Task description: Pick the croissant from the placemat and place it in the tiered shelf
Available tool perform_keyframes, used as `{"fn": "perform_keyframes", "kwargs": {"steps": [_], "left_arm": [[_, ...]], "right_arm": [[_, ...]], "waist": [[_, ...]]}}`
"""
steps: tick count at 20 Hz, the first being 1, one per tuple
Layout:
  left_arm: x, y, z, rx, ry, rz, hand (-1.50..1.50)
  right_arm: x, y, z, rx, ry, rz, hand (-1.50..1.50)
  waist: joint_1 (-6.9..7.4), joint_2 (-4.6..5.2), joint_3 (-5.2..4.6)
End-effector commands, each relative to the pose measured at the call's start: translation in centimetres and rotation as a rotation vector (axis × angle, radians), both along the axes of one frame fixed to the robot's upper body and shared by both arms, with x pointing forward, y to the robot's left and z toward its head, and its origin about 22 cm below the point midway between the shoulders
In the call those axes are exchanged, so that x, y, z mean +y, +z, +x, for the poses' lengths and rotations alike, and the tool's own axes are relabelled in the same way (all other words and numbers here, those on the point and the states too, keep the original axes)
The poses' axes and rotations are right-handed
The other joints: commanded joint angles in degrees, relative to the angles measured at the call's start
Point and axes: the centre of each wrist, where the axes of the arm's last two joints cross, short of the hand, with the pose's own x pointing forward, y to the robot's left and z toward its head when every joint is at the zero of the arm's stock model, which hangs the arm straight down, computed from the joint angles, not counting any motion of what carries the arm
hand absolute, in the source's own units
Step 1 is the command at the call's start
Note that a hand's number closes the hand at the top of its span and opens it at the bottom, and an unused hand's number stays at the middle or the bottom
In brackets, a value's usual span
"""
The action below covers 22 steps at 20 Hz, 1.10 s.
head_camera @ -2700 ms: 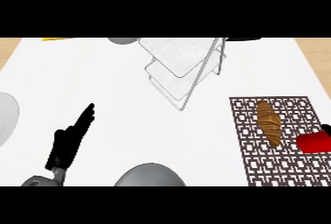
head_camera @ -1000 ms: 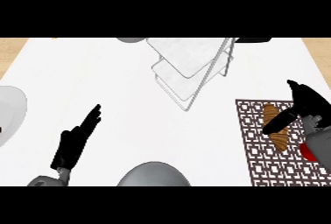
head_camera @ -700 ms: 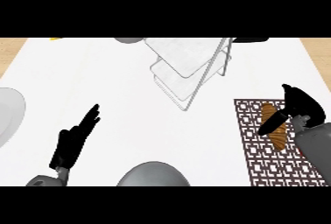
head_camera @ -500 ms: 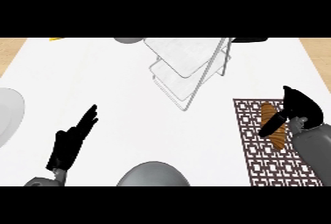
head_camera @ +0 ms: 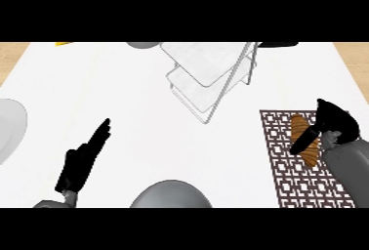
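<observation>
My right hand [head_camera: 328,128] is hanging over the croissant [head_camera: 305,139] on the placemat [head_camera: 302,185], thumb across it, fingers spread, gripping nothing yet. Closing off-centre risks rolling it away. Left hand [head_camera: 83,161] is resting open. Tiered shelf [head_camera: 213,73] is well apart.

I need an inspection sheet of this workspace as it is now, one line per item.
Surface: white counter, bare in the middle.
Job's things: croissant on the placemat; tiered shelf at the far side, holding nothing.
Clutter: grey plate at left edge; grey round object at near edge.
Hands: left hand open, resting; right hand over the croissant, thumb across it.
Cables: nothing seen.
Surroundings: wooden floor beyond the counter.
</observation>
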Motion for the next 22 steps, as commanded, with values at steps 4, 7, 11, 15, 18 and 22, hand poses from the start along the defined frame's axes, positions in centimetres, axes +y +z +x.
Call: {"fn": "perform_keyframes", "kwargs": {"steps": [4,7,11,15,18,22], "left_arm": [[-0.7,0.7,1.6,0.027,0.01,-0.023,0.0],[1.5,0.8,1.0,0.006,-0.001,0.007,0.0],[-0.6,1.7,1.7,0.011,0.01,0.0,0.0],[0.9,1.6,2.4,0.003,0.008,0.007,0.0],[-0.6,-0.2,-0.1,-0.011,-0.004,-0.019,0.0],[-0.7,0.4,0.0,0.012,-0.009,-0.004,0.0]], "right_arm": [[1.1,-2.4,-0.2,0.095,-0.056,-0.061,-1.5],[-0.2,-2.7,0.1,0.091,-0.072,-0.046,-1.5],[0.3,-4.6,1.5,0.114,-0.049,-0.045,-1.5],[-1.1,-5.0,1.5,0.115,-0.06,-0.026,-1.5],[-0.3,-5.4,1.9,0.085,-0.032,-0.007,1.5],[-2.9,-5.5,1.4,0.056,0.047,0.003,1.5]], "waist": [[-0.3,0.05,-0.05],[-0.22,0.04,-0.05],[0.13,0.14,-0.02],[-0.04,0.13,-0.03],[0.07,0.09,-0.03],[0.06,0.08,-0.02]]}}
